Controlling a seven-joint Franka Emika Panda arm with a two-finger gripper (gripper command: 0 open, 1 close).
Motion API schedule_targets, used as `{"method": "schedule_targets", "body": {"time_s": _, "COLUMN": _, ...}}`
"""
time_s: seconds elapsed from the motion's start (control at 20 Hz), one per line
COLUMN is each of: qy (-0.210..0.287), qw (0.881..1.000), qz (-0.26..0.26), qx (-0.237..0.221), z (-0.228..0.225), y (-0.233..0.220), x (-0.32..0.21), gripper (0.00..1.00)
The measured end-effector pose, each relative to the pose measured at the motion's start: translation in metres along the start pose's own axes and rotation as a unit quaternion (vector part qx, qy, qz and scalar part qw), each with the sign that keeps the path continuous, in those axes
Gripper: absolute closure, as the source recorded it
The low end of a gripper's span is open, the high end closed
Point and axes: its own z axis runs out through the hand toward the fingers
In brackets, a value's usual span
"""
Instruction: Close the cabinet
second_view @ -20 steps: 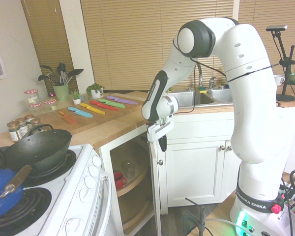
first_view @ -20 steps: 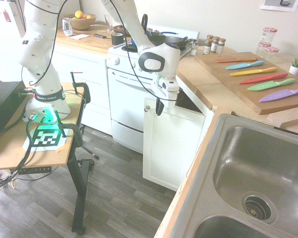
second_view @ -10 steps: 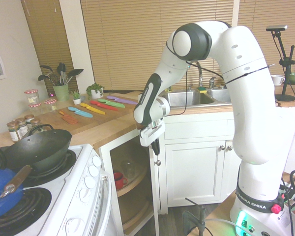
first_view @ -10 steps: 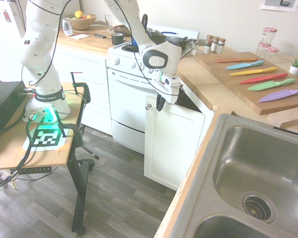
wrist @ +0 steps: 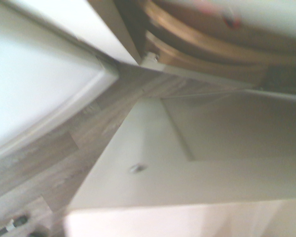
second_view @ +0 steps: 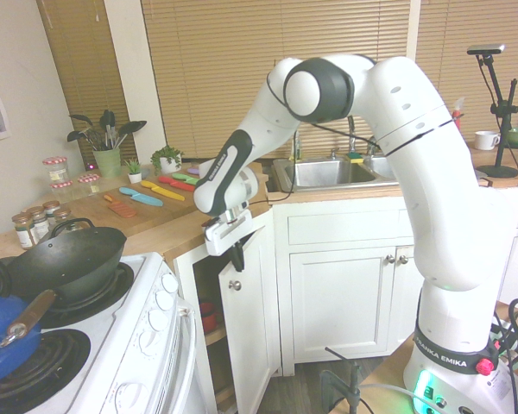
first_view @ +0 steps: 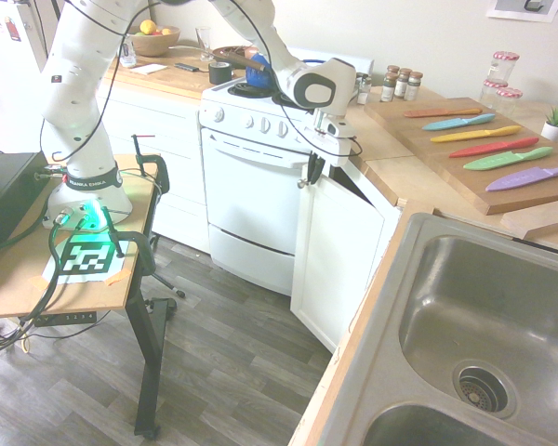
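- Cabinet (first_view: 339, 255) sits in the corner run, between the white oven (first_view: 251, 200) and the sink (first_view: 474, 316). Its door (second_view: 246, 332) is ajar, standing at a shallow angle to the frame.
- A narrow gap is left on the oven side. Through it, the second exterior view shows an inner shelf and something red (second_view: 205, 317) low inside.
- End effector (first_view: 312, 168) is at the door's top free corner, just above the knob (first_view: 300, 184), fingers pointing down over the top edge.
- Finger state: closed, holding nothing. They read as one dark shape in both exterior views; no visible grasp on the knob.
- Contact with the door edge looks likely, but I can't confirm it.
- Key relation: the door panel's long axis is vertical, hinge on the sink side, free edge on the oven side. The door face lies on the frame side of the end effector, so the closing direction runs from the end effector straight toward the opening, away from the room.
- Wrist view agrees: knob (wrist: 136, 168) and recessed panel (wrist: 237, 123) close below, wooden shelf edge (wrist: 197, 49) visible past the door's edge, floor (wrist: 89, 128) beyond.
- Judgement: task mostly done; what's left is a short push along the arc until the free edge seats.
- Risk: the end effector slipping off the top corner, or fingers getting caught between door and desk (first_view: 381, 163) lip as the gap shuts.
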Motion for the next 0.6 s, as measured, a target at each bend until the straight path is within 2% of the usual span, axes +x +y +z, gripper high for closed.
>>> {"method": "schedule_targets", "body": {"time_s": 0.15, "qy": -0.002, "qw": 1.0, "qz": 0.003, "qx": 0.0, "z": -0.01, "y": -0.025, "x": 0.014, "gripper": 1.0}}
{"method": "schedule_targets", "body": {"time_s": 0.3, "qy": 0.005, "qw": 1.0, "qz": 0.01, "qx": 0.006, "z": -0.019, "y": -0.025, "x": 0.023, "gripper": 1.0}}
{"method": "schedule_targets", "body": {"time_s": 0.45, "qy": 0.011, "qw": 0.999, "qz": 0.036, "qx": 0.011, "z": -0.014, "y": 0.016, "x": 0.024, "gripper": 1.0}}
{"method": "schedule_targets", "body": {"time_s": 0.6, "qy": 0.03, "qw": 0.997, "qz": 0.07, "qx": 0.024, "z": 0.008, "y": 0.079, "x": 0.027, "gripper": 1.0}}
